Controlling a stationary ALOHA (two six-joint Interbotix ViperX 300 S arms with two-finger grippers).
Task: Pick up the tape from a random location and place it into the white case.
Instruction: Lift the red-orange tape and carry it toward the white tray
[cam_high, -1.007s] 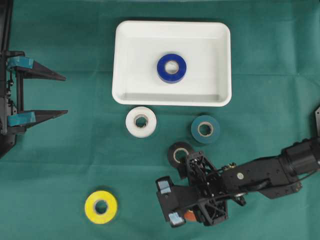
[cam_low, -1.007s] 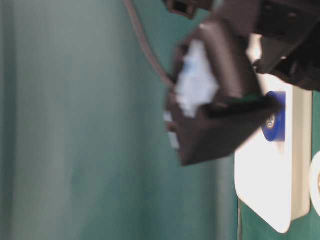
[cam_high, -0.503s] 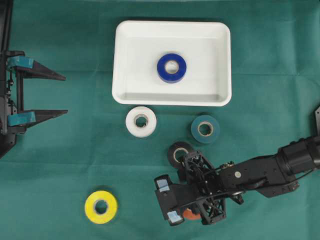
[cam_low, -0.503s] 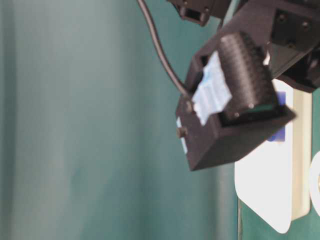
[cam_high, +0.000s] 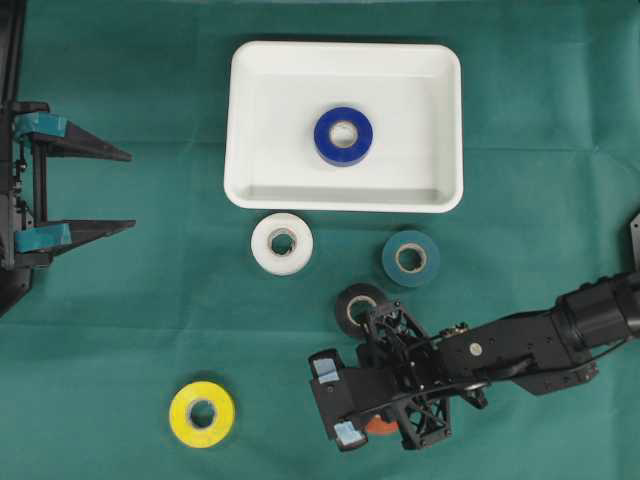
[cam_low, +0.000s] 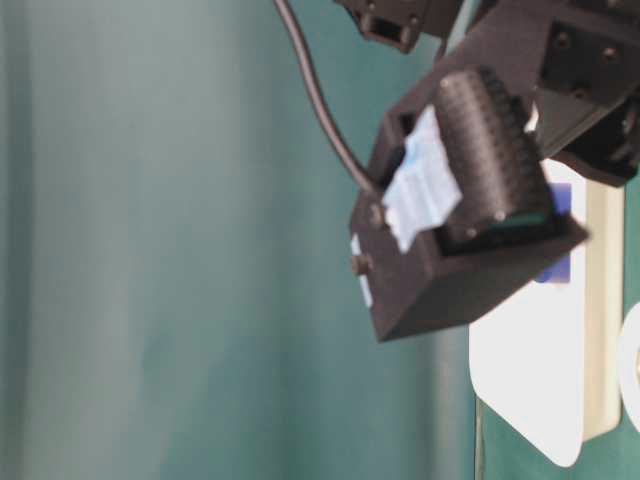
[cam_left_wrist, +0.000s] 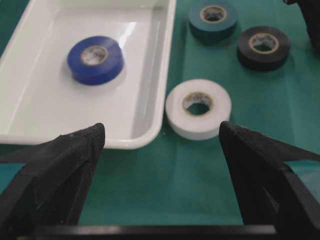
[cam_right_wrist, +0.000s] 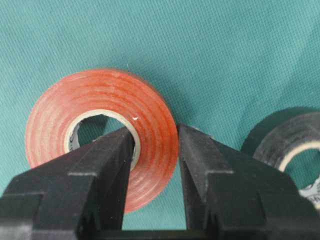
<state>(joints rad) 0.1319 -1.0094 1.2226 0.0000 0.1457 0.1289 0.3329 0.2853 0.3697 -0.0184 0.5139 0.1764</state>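
Note:
An orange tape roll (cam_right_wrist: 55, 110) lies flat on the green cloth at the near right. My right gripper (cam_right_wrist: 155, 131) is shut on its wall, with one finger in the core hole and the other outside the rim. From overhead only a sliver of the orange tape (cam_high: 378, 428) shows under the right gripper (cam_high: 380, 415). The white case (cam_high: 343, 48) sits at the far centre with a blue tape roll (cam_high: 343, 136) inside. At the left edge my left gripper (cam_high: 131, 190) stands open and empty, facing the case (cam_left_wrist: 40, 95).
On the cloth in front of the case lie a white roll (cam_high: 282, 243), a teal roll (cam_high: 410, 258) and a black roll (cam_high: 355, 303), the black one right beside my right wrist. A yellow roll (cam_high: 202, 413) lies near left.
My right gripper's jaws closed from wide open onto the orange tape's wall, and the wrist shifted slightly. The left arm and the other rolls have not moved.

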